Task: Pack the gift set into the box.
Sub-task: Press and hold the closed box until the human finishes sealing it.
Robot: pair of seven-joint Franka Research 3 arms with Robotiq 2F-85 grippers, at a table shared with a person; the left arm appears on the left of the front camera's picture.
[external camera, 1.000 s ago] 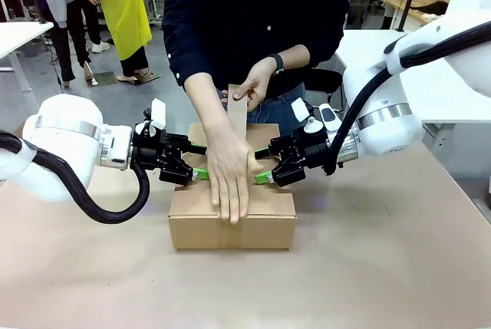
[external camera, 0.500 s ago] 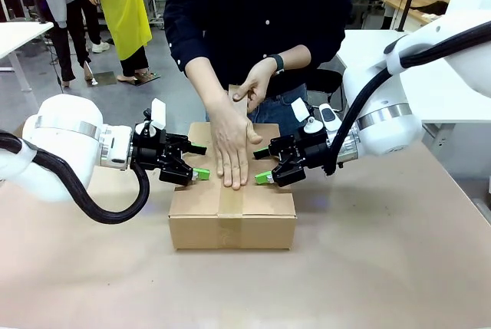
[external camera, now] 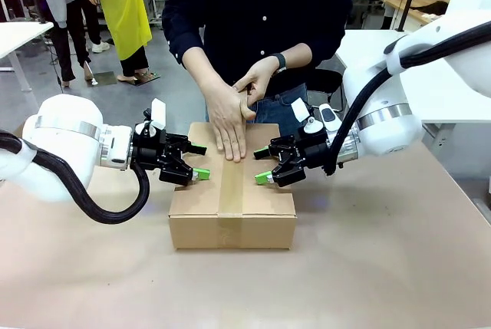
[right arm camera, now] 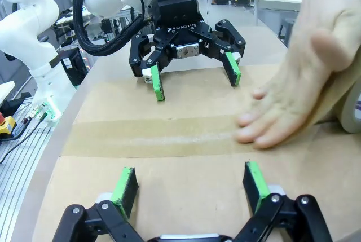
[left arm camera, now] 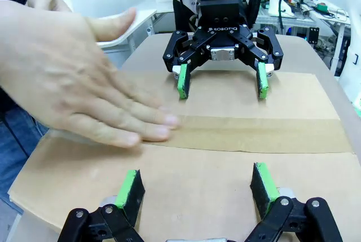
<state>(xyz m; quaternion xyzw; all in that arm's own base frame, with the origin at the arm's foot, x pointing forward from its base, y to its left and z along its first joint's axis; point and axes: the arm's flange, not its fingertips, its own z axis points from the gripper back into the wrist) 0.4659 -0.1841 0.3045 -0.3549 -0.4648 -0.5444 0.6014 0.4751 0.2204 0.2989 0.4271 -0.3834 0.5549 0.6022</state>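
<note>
- Brown paper covers the tabletop (external camera: 368, 268), and the box (external camera: 265, 222) sits at the centre of the front view, closed, with a strip of brown tape (external camera: 231, 191) running down the middle of its top.
- We see the left tool (external camera: 196, 162) at centre left and the right tool (external camera: 261, 164) just right of centre, each with its fingers spread and pinching nothing, poised over the opposite long sides of the lid.
- We judge they face each other there to keep the flaps down while the person's hand (external camera: 229, 120), flat on the far end of the strip, smooths the tape.
- We take the gift set to be inside; it is hidden by the shut flaps.
- We read the box's long axis as running up the frame, between the two tools, with the tape following it from the near edge towards the person.
</note>
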